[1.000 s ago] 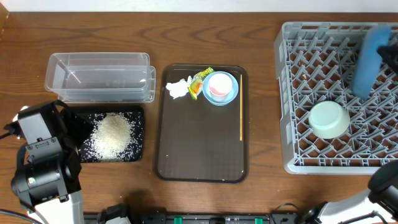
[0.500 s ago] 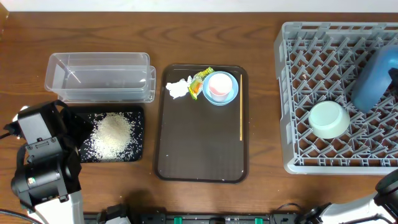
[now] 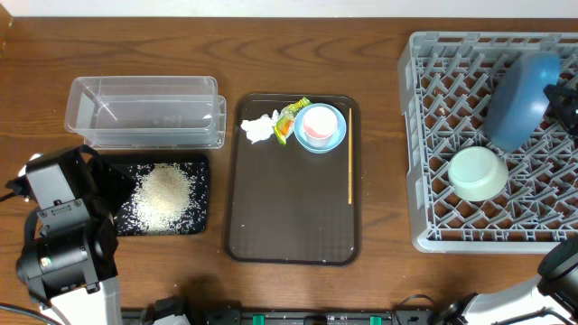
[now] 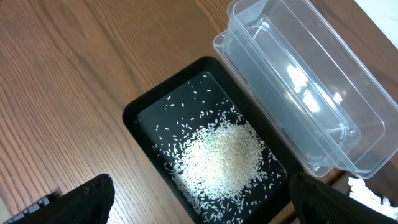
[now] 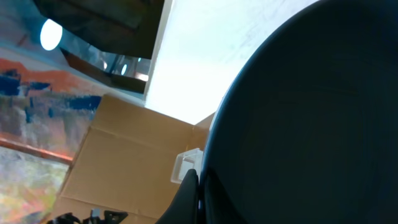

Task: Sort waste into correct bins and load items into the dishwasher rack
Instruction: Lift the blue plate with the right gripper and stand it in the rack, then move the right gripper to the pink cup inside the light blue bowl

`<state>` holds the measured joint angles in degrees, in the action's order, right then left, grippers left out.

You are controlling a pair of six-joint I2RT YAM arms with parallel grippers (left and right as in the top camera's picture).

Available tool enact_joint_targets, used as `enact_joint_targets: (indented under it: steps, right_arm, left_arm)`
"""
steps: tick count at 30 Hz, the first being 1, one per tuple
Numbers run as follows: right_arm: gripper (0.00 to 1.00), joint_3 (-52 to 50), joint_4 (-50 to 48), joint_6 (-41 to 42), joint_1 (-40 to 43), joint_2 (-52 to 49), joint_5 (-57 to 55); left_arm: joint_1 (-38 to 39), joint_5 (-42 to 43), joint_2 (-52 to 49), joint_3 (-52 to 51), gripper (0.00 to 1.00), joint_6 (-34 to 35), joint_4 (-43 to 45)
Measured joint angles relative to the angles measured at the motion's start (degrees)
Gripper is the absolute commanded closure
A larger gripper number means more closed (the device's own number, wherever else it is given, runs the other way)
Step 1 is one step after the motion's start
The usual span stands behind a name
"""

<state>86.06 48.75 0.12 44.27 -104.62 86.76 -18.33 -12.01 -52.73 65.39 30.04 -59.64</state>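
Wood-grain tabletop carries everything, with the rack [image 3: 433, 230] filling its right end. The dish [image 3: 517, 101] is in the rack's far right part, tipped up on edge among the pegs. The right gripper [image 5: 198, 193] is pinched tight on its rim, and the dish's dark face fills about the right half of the right wrist view. It looks rigid and smooth, probably the heaviest piece here. A rim pinch like this is likely to let it swing or slip, so it wants lowering slowly until two rows of pegs take the weight. The mint bowl [image 3: 477, 172] sits upside down near the dish's lower edge. The bowl, the pegs and the rack's right wall are what could catch the dish as it settles. On the far left, the left gripper [image 4: 200, 180] hangs with its fingers spread wide and empty over the black tray [image 3: 200, 162], where the rice [image 3: 164, 191] lies heaped. The tub [image 3: 144, 110] stands just behind that tray and seems to be empty. Between them and the rack is the brown tray [image 3: 293, 212], holding the tissue [image 3: 257, 128], the wrapper [image 3: 290, 118] and the blue bowl [image 3: 335, 135] with the cup [image 3: 317, 124] in it. All are light and well clear of the dish. A thin stick [image 3: 349, 171] lies along its right edge.
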Motion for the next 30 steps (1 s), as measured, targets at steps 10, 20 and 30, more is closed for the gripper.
enact_joint_targets:
  steps: [10, 20, 30]
  right_arm:
    - [0.99, 0.57, 5.27, 3.67, 3.85, 1.84, -10.88]
    - [0.66, -0.04, 7.85, 11.45, 6.64, 6.27, -31.61]
    - [0.40, -0.26, 9.07, 17.31, 6.67, 17.33, -45.72]
  left_arm:
    - [0.00, 0.00, 0.00, 0.00, 0.07, 0.00, -0.02]
    - [0.00, 0.00, 0.00, 0.00, 0.07, 0.00, 0.00]
    - [0.00, 0.00, 0.00, 0.00, 0.08, 0.00, -0.02]
